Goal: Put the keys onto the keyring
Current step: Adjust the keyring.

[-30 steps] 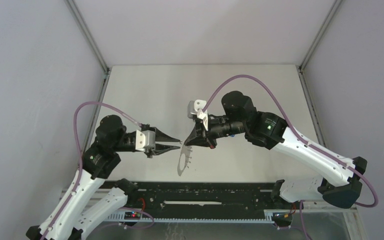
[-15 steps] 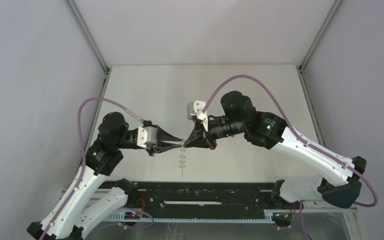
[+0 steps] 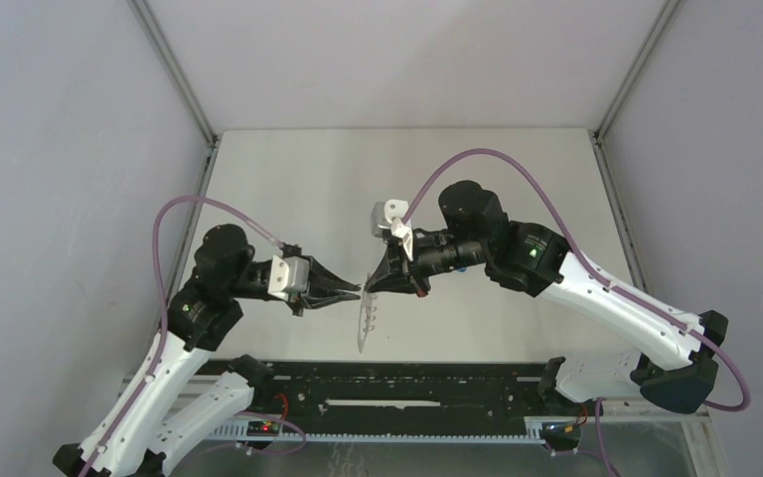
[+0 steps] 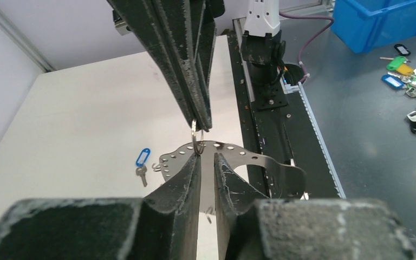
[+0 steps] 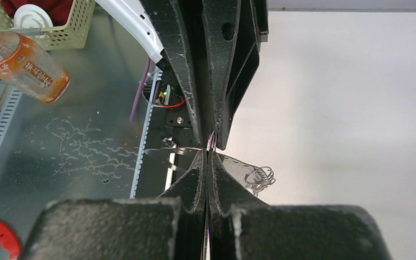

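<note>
While my right hand (image 5: 207, 154) pinches the keyring (image 3: 362, 323) aloft by a small loop (image 4: 196, 134) and my left hand (image 4: 206, 158) sits barely parted beside it, a skewed close could wrench it free

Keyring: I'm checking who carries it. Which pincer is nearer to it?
Right. The right pincer is shut on the keyring, at a small loop on its upper edge. The left pincer faces it from the other side, tips slightly apart beside that edge.
</note>
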`<state>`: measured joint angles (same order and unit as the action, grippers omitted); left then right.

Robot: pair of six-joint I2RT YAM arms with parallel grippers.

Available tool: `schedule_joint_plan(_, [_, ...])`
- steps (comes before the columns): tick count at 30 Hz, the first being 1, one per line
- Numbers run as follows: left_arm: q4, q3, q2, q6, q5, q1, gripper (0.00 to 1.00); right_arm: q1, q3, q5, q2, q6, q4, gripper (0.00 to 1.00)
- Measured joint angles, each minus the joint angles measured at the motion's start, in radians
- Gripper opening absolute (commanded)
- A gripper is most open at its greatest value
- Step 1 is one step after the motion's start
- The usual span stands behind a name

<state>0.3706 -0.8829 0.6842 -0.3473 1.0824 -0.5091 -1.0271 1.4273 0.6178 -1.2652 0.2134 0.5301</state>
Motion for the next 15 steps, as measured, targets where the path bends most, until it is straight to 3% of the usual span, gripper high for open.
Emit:
schedule_joint_plan(4, [0.049,-0.015,0.0,-0.038,0.023,0.0,0.29,0.0,0.0,-0.006,0.0,0.0,0.0,0.0])
schedule_joint_plan(15, [0.094,-0.028,0.01,-0.079,0.029,0.0,0.26,0.0,0.0,-0.002,-0.003,-0.003,0.0,0.0])
